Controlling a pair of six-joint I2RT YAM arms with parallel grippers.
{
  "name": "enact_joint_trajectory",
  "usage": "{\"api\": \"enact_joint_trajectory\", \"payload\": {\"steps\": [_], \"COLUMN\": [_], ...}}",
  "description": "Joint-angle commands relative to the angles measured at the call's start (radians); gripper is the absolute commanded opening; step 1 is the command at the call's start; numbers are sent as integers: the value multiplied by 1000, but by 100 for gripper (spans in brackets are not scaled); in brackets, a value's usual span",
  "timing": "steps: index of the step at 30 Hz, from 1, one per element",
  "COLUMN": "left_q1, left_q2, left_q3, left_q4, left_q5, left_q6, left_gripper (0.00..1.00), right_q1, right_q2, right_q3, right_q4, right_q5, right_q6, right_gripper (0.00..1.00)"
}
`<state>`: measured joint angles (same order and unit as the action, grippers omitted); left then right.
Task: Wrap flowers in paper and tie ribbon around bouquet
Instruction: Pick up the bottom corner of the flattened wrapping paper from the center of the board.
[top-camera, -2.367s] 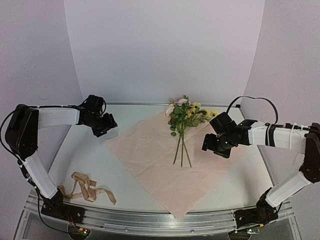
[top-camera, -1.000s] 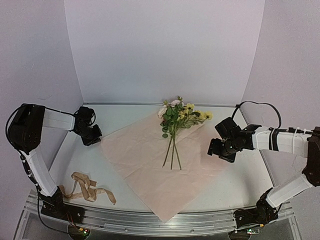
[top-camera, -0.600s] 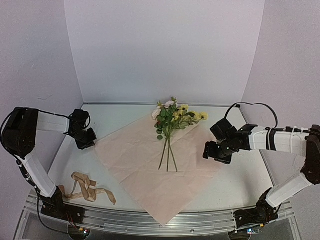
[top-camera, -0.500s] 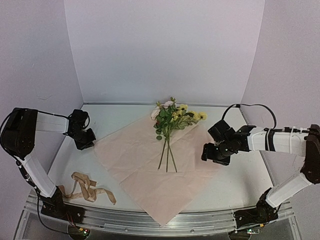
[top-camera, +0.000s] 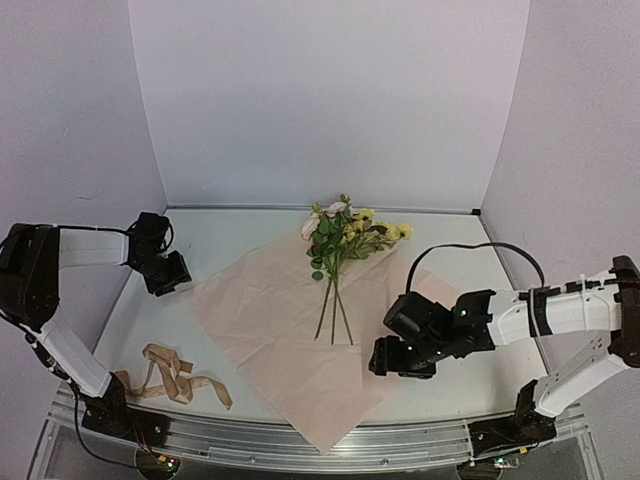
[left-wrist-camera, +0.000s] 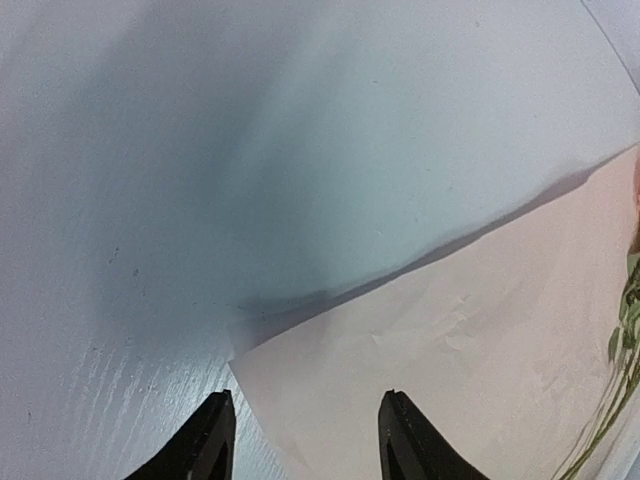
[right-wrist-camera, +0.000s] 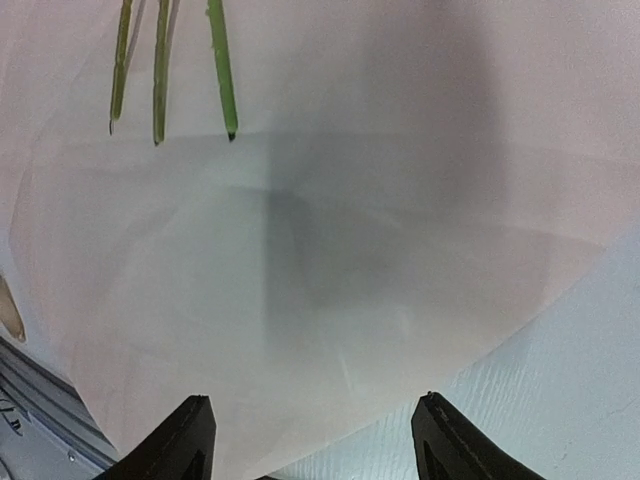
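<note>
The counter (top-camera: 220, 235) fills the lower middle of my top view, pale and bare at its far side. On its middle lies the paper (top-camera: 290, 330), a pink sheet spread flat and turned like a diamond, one corner pointing at the near edge and one toward the left. The flowers (top-camera: 345, 235) lie on the sheet's far half, with the yellow and pinkish blooms and leaves at the far corner and the thin stems (right-wrist-camera: 220, 60) running back toward me. The ribbon (top-camera: 175, 375) sits in a loose tan tangle at the near left of the counter, well apart from the paper and close to the left arm's base.

My left end effector (left-wrist-camera: 305, 425) is low at the paper's left corner, and its fingers are spread with that corner lying between them, nothing pinched. My right end effector (right-wrist-camera: 312, 425) hangs over the right near part of the sheet, just beside the cut stem ends, fingers spread wide across the paper's edge. I cannot tell whether it touches the sheet.
</note>
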<state>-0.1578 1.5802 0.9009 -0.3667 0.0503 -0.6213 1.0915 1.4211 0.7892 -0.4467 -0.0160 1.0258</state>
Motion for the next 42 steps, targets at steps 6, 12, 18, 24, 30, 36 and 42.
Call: {"api": "enact_joint_trajectory", "payload": {"steps": [6, 12, 18, 24, 30, 36, 42], "left_q1": [-156, -300, -374, -390, -400, -403, -414], "left_q2": [-182, -232, -302, -365, -389, -414, -432], "left_q3": [38, -5, -54, -84, -76, -74, -78], "left_q4": [-48, -2, 22, 28, 24, 17, 22], "left_q5": [-21, 0, 1, 11, 29, 38, 63], "left_q6": [-14, -53, -66, -71, -61, -57, -47], "left_gripper": [64, 65, 65, 65, 65, 65, 65], "right_q1": [176, 278, 344, 392, 422, 434, 445], "right_q2": [-127, -125, -65, -26, 45, 129, 63], "right_q3": [-184, -292, -314, -370, -372, -399, -385], "right_q4": [262, 418, 515, 639, 724, 899, 834], "right_q5": [73, 137, 171, 217, 229, 250, 324], "right_q6": [472, 709, 851, 988, 1066, 1113, 1086], "right_gripper": [72, 72, 71, 68, 66, 60, 45]}}
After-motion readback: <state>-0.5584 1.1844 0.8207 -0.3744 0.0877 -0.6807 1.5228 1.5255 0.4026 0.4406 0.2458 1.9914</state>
